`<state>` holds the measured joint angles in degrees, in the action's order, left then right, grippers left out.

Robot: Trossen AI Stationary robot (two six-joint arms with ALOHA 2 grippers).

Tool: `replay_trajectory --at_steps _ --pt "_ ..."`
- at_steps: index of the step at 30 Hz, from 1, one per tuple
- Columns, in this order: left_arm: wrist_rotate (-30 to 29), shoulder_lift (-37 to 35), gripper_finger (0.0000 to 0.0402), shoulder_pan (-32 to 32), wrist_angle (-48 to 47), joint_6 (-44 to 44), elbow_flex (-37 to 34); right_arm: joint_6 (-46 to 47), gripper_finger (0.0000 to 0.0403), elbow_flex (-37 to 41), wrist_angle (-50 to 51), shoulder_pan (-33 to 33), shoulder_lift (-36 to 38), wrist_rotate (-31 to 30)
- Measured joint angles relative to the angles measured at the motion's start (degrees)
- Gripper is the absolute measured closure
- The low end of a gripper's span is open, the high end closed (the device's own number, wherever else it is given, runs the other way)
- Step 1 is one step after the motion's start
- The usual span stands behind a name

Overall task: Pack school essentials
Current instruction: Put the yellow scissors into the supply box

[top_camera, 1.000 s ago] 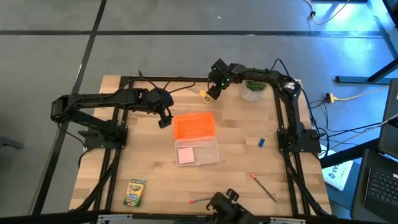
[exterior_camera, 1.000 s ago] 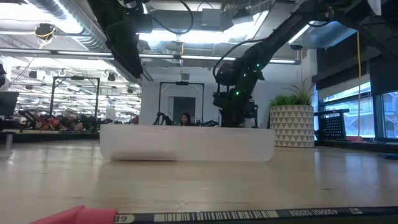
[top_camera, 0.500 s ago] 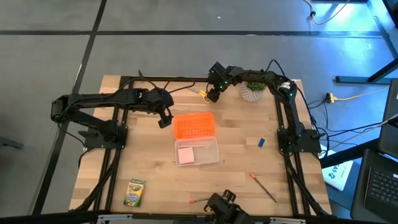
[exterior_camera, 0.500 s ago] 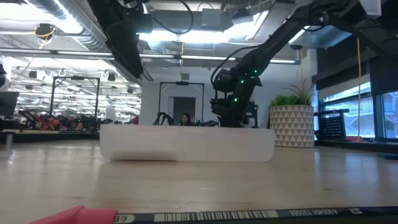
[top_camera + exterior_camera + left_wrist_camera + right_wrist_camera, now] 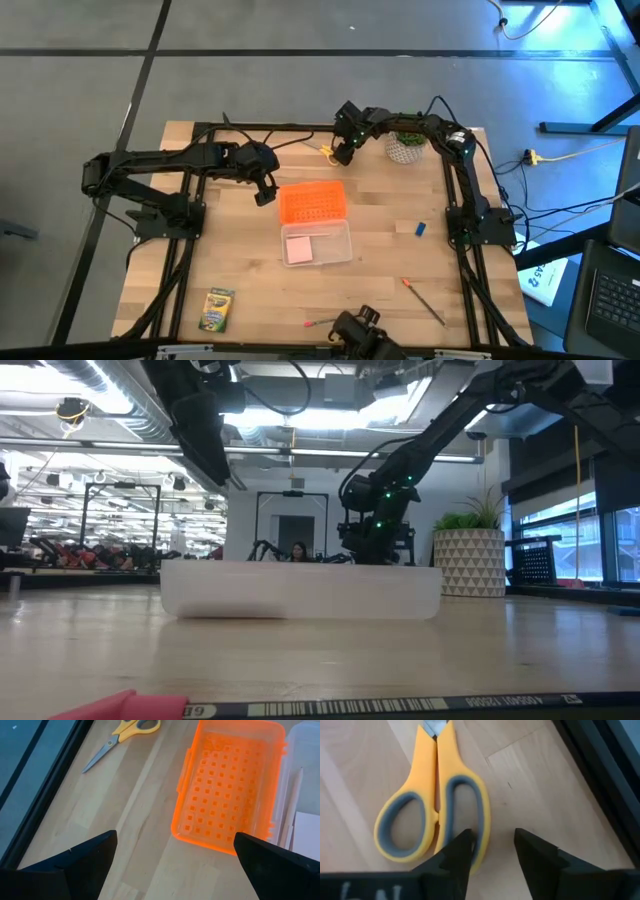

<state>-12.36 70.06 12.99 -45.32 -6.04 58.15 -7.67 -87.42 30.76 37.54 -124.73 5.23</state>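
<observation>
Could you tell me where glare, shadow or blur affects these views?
Low view: bright ceiling lights glare, and the pencil's red-pink end in the foreground is blurred. Right wrist view: the right gripper is dark against sharp scissors. High view: evenly lit.

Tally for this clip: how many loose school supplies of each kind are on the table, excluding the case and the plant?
Scissors: 1
Crayon box: 1
Pink pad, in the case: 1
Blue piece: 1
Red-tipped pens or pencils: 2
Total: 6
</observation>
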Motion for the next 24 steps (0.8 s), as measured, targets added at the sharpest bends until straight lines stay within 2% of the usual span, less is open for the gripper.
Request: replay_trajectory --at_steps 12,24 --pt "0.0 0.0 0.0005 0.0 0.0 0.0 0.0 -1.8 0.0381 0.3 1.0 -0.3 -0.1 -0.1" --pt "0.0 0.0 0.0005 0.0 0.0 0.0 0.0 -1.7 0.0383 -0.3 1.5 -0.3 -0.1 -0.1"
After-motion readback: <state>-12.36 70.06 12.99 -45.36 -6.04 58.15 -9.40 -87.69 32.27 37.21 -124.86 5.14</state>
